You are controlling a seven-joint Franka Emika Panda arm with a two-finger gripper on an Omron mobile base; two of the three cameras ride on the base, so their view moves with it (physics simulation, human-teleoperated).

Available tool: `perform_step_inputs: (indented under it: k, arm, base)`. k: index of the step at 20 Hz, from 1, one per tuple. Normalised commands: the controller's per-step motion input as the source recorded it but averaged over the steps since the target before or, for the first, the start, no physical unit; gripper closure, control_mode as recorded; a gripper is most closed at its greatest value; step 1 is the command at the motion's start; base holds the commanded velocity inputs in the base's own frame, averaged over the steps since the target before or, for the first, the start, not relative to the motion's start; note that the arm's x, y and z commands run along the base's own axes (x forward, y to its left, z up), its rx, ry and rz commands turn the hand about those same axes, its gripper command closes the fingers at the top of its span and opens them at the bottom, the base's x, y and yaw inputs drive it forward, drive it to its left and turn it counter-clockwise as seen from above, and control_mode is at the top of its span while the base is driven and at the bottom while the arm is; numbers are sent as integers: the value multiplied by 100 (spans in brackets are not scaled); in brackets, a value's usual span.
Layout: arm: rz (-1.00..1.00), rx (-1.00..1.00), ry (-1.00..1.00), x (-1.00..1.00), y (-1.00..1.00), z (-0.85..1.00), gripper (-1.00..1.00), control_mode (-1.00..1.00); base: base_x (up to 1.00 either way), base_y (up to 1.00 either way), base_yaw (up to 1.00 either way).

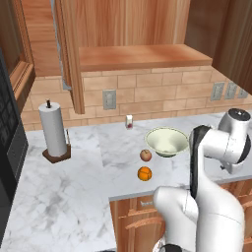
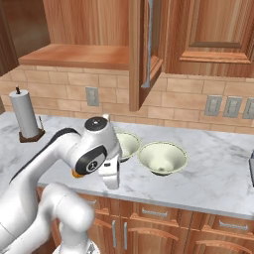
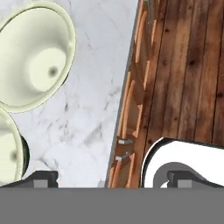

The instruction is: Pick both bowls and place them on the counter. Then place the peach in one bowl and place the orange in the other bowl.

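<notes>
Hand [image 3: 111,177] wide apart, empty, above counter [image 3: 92,109] edge beside both bowls [image 3: 37,54]; no legible writing

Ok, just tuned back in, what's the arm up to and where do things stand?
Both wide cream-white ceramic bowls already sit side by side on the white marble counter, and both look empty. The pinkish-tan peach and the bright orange fruit lie loose on the marble just beside a bowl. The white arm's two-finger gripper hangs open over the counter's front edge near the bowls, holding nothing. So the fruit steps are not yet done.
</notes>
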Motion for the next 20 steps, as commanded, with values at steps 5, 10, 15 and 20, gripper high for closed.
perform_step_inputs:
  k: [5,10,15,20]
  arm:
    - [35,1,-7,-9,54,0,-100,-100]
    - [28,0,-19,9,57,0,-100,-100]
    - [14,0,-1,31,48,6,-100,-100]
    - [13,0,7,42,43,5,-100,-100]
  base:
    - [0,0,0]
    - [0,0,0]
    - [0,0,0]
    - [0,0,0]
